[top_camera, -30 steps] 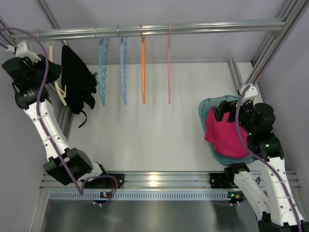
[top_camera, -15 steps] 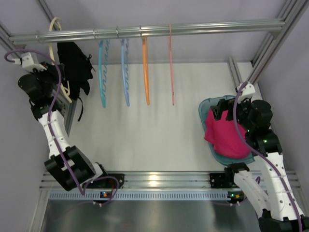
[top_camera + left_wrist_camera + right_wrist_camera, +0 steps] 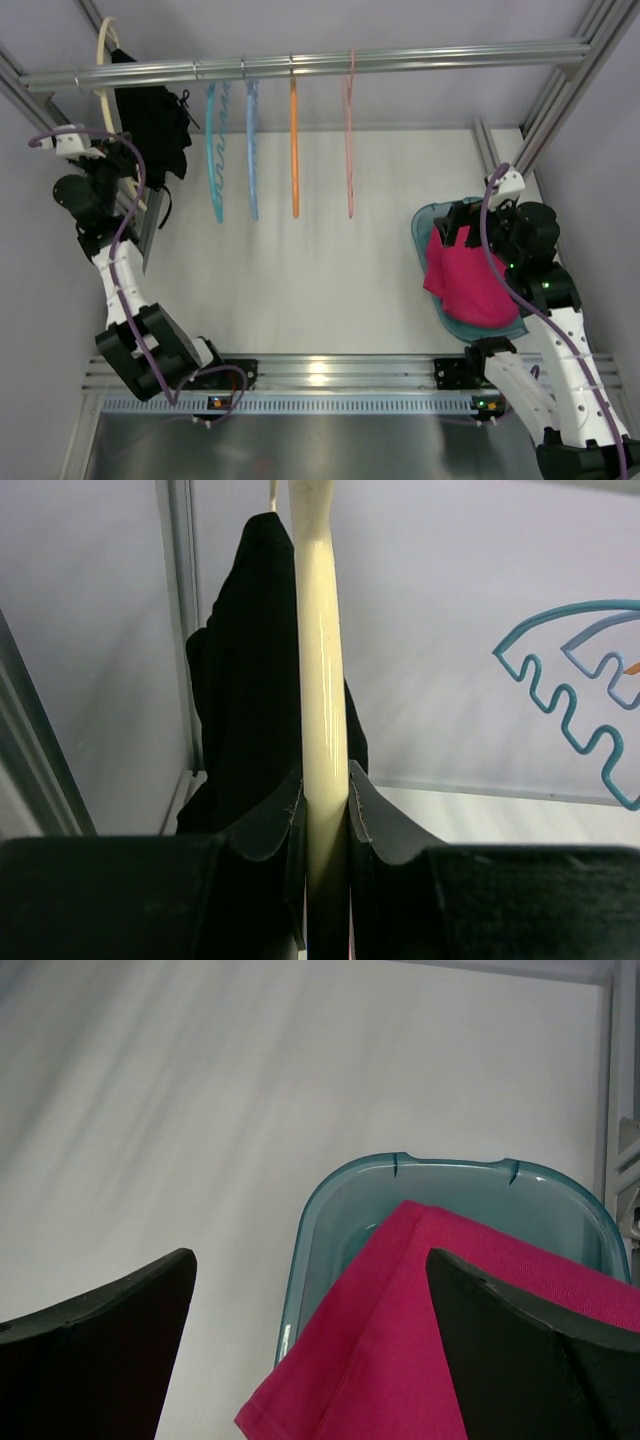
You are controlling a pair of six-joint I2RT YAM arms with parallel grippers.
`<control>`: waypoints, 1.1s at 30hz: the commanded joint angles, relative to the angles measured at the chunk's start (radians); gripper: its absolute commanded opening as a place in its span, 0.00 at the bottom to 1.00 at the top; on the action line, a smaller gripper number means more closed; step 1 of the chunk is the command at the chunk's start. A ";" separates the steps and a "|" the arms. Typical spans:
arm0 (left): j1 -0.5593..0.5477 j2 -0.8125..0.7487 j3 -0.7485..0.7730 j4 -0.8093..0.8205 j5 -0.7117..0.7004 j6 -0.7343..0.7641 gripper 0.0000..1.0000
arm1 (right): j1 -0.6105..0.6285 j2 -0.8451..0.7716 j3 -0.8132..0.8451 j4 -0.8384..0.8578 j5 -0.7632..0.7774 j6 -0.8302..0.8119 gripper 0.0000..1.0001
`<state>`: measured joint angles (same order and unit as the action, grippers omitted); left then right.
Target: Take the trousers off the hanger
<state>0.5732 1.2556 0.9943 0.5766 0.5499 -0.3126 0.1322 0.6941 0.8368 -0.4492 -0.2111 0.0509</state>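
- While the right arm rises from the lower right of the overhead view, its right gripper [image 3: 463,228] hangs over a teal basin [image 3: 424,222], fingers spread wide and holding nothing.
- Wrist view confirms it: the two dark fingers [image 3: 110,1335] stand well apart, with a magenta-pink cloth [image 3: 400,1350] spilling over the basin's edge between them.
- Over on the left side, the left arm reaches up along the frame, and the left gripper [image 3: 124,168] is clamped hard on the hanger [image 3: 137,197].
- Its own camera shows both pads pinched tight against the cream bar [image 3: 320,660], which runs straight up the middle of the picture.
- The trousers [image 3: 155,125] are still on that hanger, a black bundle draped in the upper left, touching the bar just beyond the fingers.
- To their right hang two light-blue hangers [image 3: 216,150], then an orange hanger [image 3: 294,150] and a pink hanger [image 3: 350,140].
- Farthest back, the metal rail [image 3: 420,57] crosses the top; the hanger's cream curve shows at its left end, but whether it is hooked on, I cannot tell.
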 commanded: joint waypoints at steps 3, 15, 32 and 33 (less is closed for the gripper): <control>-0.007 -0.162 -0.035 0.353 -0.031 0.079 0.00 | -0.011 0.001 0.036 0.058 -0.014 0.010 0.99; -0.004 -0.421 -0.120 -0.146 0.113 0.079 0.00 | -0.011 -0.001 0.067 0.038 -0.008 -0.013 1.00; -0.004 -0.444 0.182 -1.621 0.650 0.959 0.00 | -0.011 0.005 0.100 0.024 -0.030 -0.039 0.99; -0.006 -0.437 0.210 -1.697 0.651 1.030 0.00 | -0.011 0.002 0.100 0.023 -0.030 -0.039 0.99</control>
<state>0.5686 0.8360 1.0863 -0.8349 1.0443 0.3325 0.1322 0.7063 0.8856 -0.4576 -0.2287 0.0265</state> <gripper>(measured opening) 0.206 0.993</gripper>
